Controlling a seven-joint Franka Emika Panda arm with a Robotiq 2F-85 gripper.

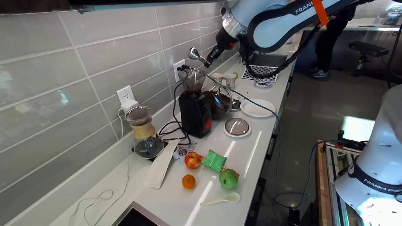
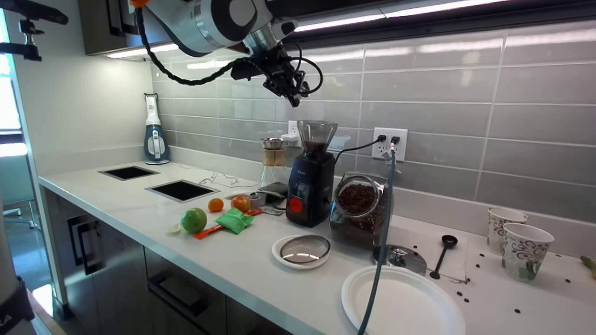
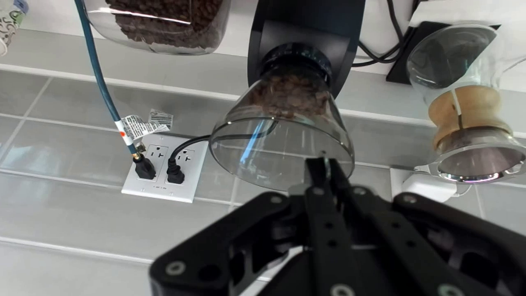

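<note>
My gripper (image 3: 327,167) is clamping a metal scoop (image 1: 193,53), hovering above the coffee grinder (image 2: 310,188), in an exterior view the carafe (image 2: 273,159) standing left, bean jar (image 2: 357,204) resting right

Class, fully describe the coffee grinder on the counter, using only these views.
The coffee grinder stands upright on the white counter, between a glass jar and a pour-over carafe. Its black body looks like plastic, with a rounded red patch low on the front. On top sits a clear, flared hopper, lidless and partly filled with brown coffee beans. Whether the jar touches it is unclear.
</note>
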